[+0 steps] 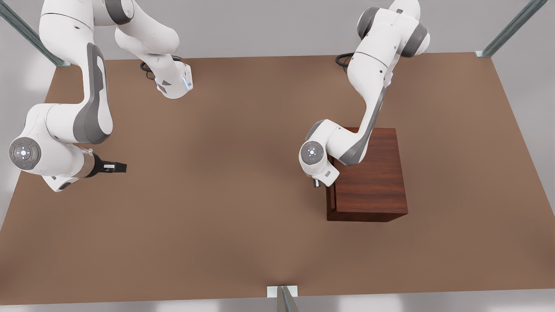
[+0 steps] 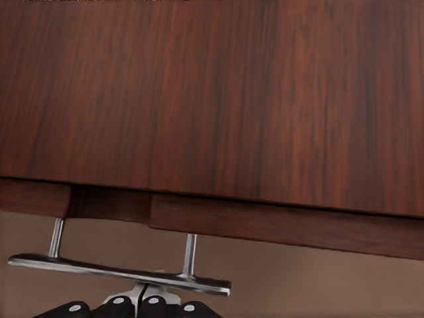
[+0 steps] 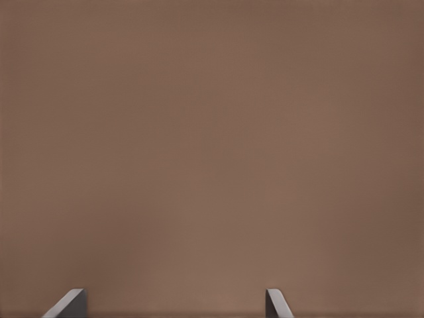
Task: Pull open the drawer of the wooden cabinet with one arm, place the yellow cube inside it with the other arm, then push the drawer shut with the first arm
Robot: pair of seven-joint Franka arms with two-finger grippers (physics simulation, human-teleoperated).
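Drawer [image 2: 285, 225] handle [image 2: 119, 270] at the left gripper [image 2: 129, 306], cabinet [image 1: 373, 177] on the front view's right.

Drawer stands slightly proud of the cabinet front; its bar handle lies crosswise just ahead of the left gripper, whose fingers appear pressed together at the bar, though whether they pinch it I cannot tell. Right gripper [image 3: 175, 303] waits well apart over bare table [image 1: 217, 216], fingers spread. The push should run straight in toward the cabinet front.

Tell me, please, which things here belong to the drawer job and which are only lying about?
Job: wooden cabinet; drawer; handle; left claw at the handle; right claw, open, waiting over the table.
Not the job: table; metal frame posts.
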